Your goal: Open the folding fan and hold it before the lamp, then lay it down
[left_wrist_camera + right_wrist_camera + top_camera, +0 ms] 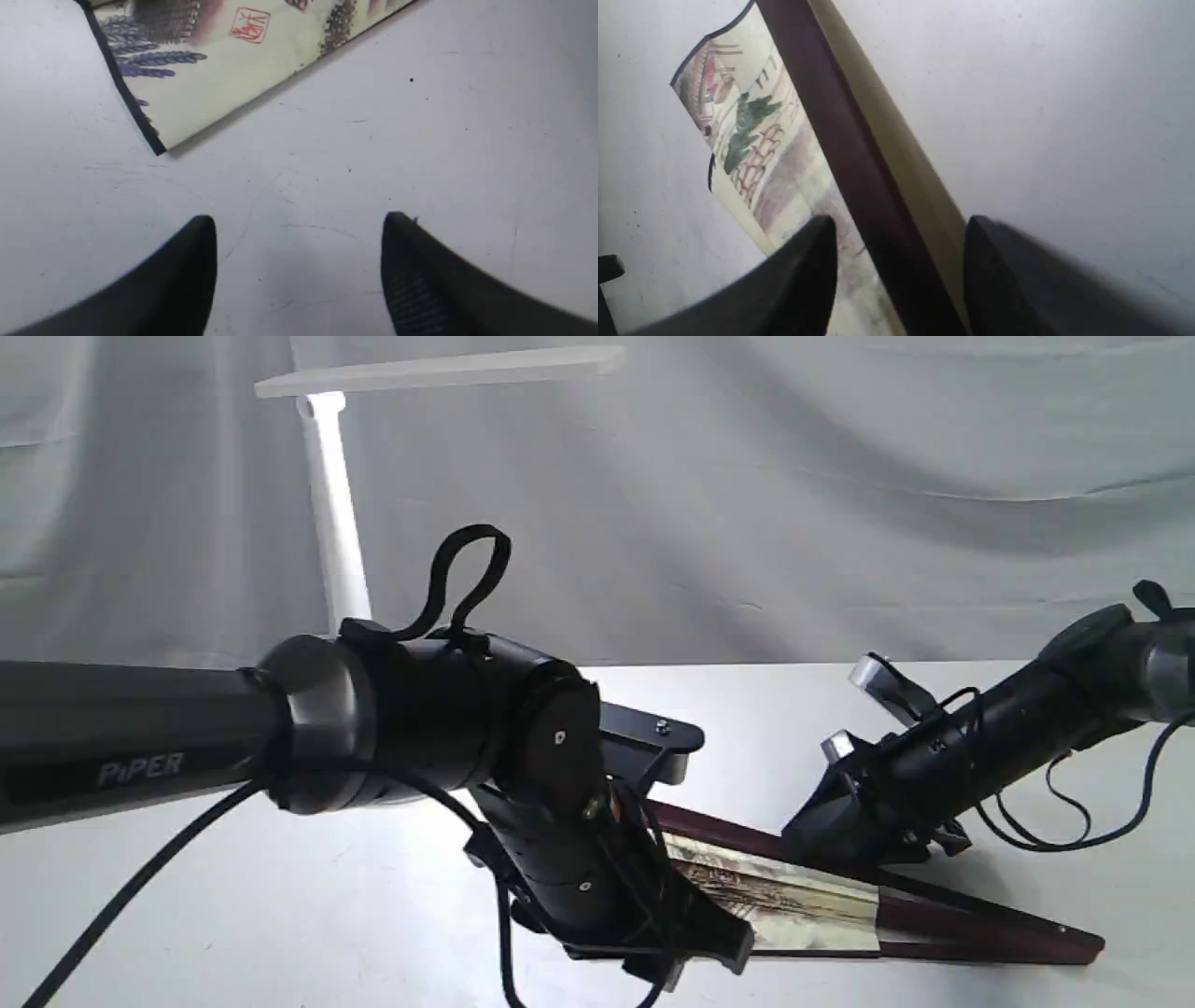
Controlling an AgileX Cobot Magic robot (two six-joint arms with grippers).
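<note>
Folding fan (794,896) lies partly spread by the near edge of the bench (280,896), well apart from the lamp (331,504).
Right gripper (899,219) straddles the fan's maroon guard (840,140), jaws spread, probably ready to pinch it; left gripper (299,217) hangs spread beside the paper's corner.

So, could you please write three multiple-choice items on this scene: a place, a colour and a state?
1. The right gripper straddles: A the pleated cream paper fan's maroon wooden guard; B the white plastic desk lamp; C nothing.
2. The fan's paper edging is: A gold; B black; C blue.
3. The left gripper is: A shut on the fan; B shut empty; C open.
Answers: A, the guard runs between its fingers; B, a black strip borders the paper; C, its fingers stand apart over the white table.
</note>
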